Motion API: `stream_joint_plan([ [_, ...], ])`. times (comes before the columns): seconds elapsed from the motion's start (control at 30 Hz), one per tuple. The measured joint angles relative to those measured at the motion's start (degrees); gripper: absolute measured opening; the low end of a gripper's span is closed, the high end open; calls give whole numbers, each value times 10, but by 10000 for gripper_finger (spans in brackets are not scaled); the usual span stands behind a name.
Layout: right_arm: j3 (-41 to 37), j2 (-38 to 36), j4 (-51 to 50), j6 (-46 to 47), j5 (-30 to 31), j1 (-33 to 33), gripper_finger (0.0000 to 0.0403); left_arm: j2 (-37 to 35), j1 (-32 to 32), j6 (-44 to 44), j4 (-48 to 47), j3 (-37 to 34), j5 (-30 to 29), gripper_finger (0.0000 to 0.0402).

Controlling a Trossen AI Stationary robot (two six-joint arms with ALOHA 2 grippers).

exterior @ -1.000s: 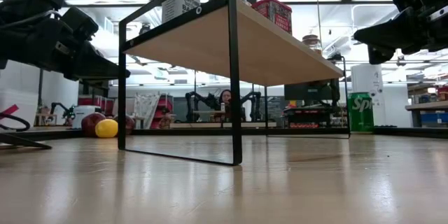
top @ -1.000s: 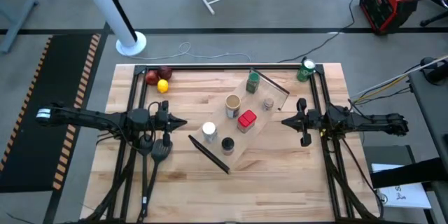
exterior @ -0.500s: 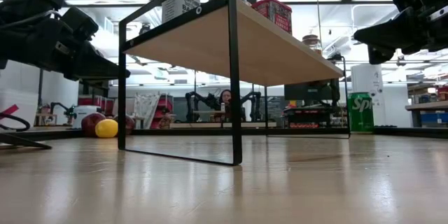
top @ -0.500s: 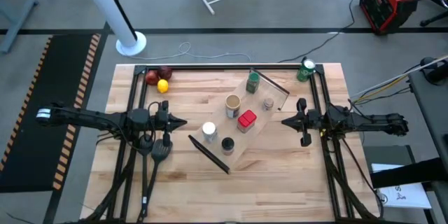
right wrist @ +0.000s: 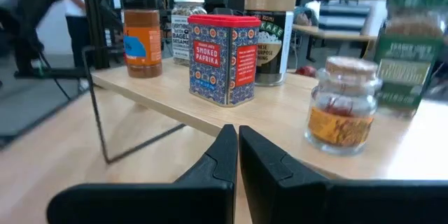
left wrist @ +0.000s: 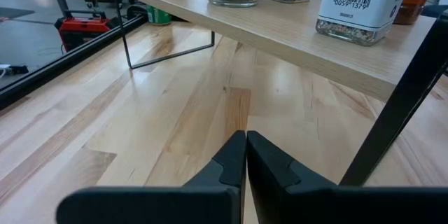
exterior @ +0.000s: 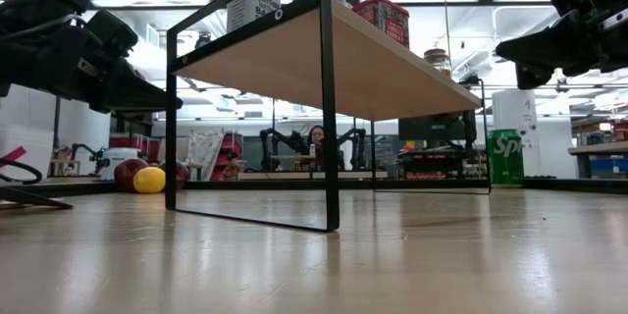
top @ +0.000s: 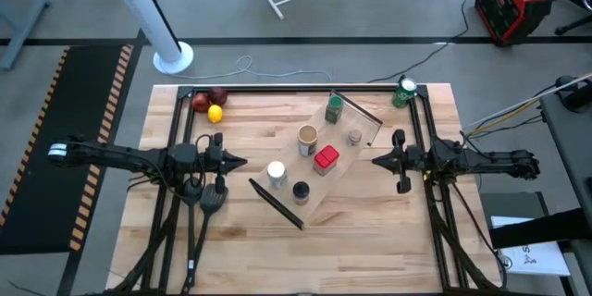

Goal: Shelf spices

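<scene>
The light-wood shelf (top: 344, 162) stands slanted mid-table on thin black end bars (exterior: 330, 108). All six spice jars stand on its board: green top (top: 334, 108), tan top (top: 307, 137), small silvery top (top: 355, 136), red square top (top: 326, 158), white top (top: 276, 173), black top (top: 300, 191). My left gripper (top: 242, 161) hovers shut left of the shelf, pointing at it. My right gripper (top: 375, 160) hovers shut right of it. The right wrist view shows the red paprika tin (right wrist: 224, 57) and the small jar (right wrist: 341, 105) on the board.
Red and yellow fruit (top: 210, 105) lie near the far left corner. A green can with a white top (top: 404, 93) stands near the far right corner. A black frame (top: 296, 90) borders the work area. People show in the room behind.
</scene>
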Motion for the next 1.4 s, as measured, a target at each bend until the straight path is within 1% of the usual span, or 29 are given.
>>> stream_joint_plan([
  [0.13,0,0,2,-104,1,0,0,0,0,0,0,0,0,0],
  [0.23,0,0,2,-133,0,0,0,0,0,0,0,0,0,0],
  [1.0,0,0,10,-124,0,0,0,0,0,0,0,0,0,0],
  [1.07,0,0,10,-101,-1,0,0,0,0,0,0,0,0,0],
  [1.4,0,0,10,80,-1,0,0,0,0,0,0,0,0,0],
])
